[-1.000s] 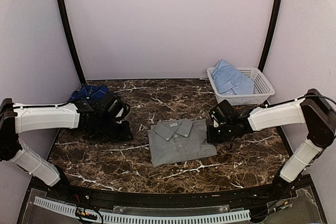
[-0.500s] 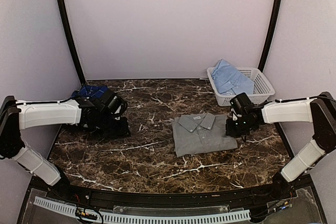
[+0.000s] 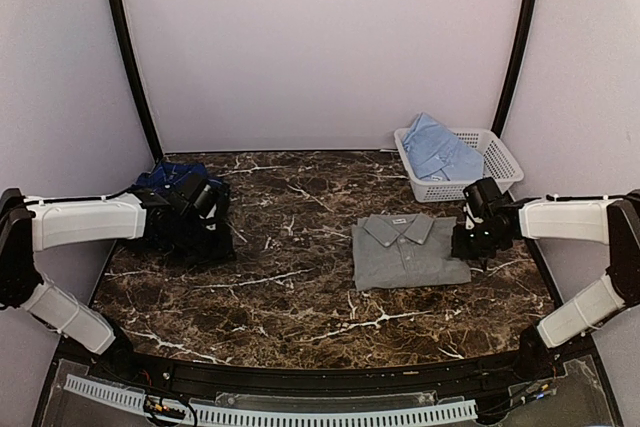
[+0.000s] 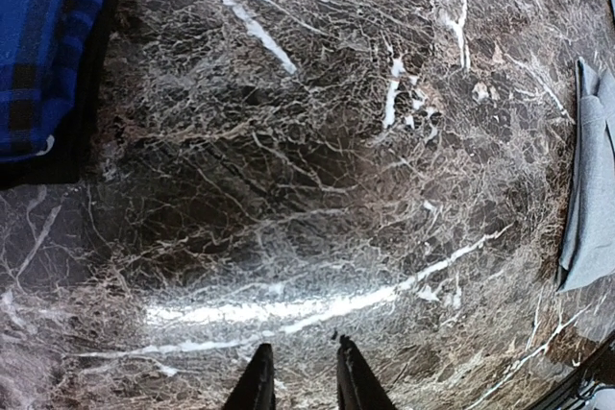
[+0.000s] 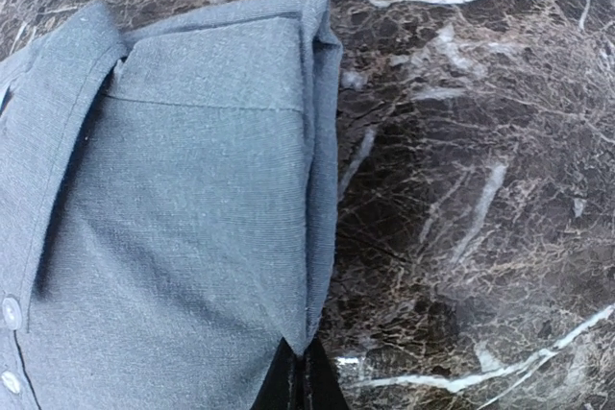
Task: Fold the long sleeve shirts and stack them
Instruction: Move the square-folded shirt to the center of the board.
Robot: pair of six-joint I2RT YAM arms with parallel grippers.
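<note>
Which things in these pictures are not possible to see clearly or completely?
- Plaid shirt: top view, the left arm covers most of it; left wrist view, the frame corner cuts it off.
- Light blue shirt: top view, its lower part is hidden inside the basket.
- Right end effector: right wrist view, the bottom edge cuts it off; only the fingertips show.

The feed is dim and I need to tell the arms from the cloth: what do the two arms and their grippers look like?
The left arm and the right arm have smooth white tube-like shells with black joints. A thin black cable runs along each forearm. The left gripper and the right gripper are boxy black units ending in two slim, tapering black fingers. No markings show.
</note>
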